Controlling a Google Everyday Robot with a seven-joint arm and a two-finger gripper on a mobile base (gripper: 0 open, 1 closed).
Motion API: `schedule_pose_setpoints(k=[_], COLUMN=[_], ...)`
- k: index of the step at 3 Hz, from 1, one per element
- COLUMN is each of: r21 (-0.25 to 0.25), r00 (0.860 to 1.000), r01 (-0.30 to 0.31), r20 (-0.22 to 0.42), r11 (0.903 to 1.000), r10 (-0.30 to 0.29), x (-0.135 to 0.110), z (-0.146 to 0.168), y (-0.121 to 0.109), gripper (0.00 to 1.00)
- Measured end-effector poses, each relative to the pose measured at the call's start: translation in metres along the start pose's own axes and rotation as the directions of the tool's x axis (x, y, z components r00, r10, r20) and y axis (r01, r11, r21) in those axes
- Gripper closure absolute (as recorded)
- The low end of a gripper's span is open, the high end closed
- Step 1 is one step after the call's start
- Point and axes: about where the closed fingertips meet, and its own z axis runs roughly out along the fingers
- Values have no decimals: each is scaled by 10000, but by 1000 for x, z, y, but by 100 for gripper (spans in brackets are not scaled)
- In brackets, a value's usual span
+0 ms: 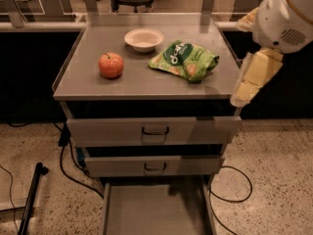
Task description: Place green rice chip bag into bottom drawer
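Camera view puts your gripper [247, 84] beside the right edge of the cabinet top [146, 84], near its front right corner. It is spread wide open, and it holds nothing you can see. Just to its left, the green rice chip bag [185, 60] lies flat on the top, apart from the gripper. Farther left sits a white bowl [144, 39], then a red apple [111, 65]. Below and to the left, under two upper drawers [154, 130], the bottom drawer [156, 212] stands pulled out.
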Motion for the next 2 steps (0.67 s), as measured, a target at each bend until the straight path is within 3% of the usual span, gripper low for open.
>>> schedule_pose_setpoints(k=[1, 2], r21=[98, 385], r00=[9976, 9906], r01=[-432, -1237], r20=[545, 633], r11=[9990, 9916], r10=[426, 1212], x=[-9, -13], z=[21, 74], y=[-24, -80], gripper=[0, 0])
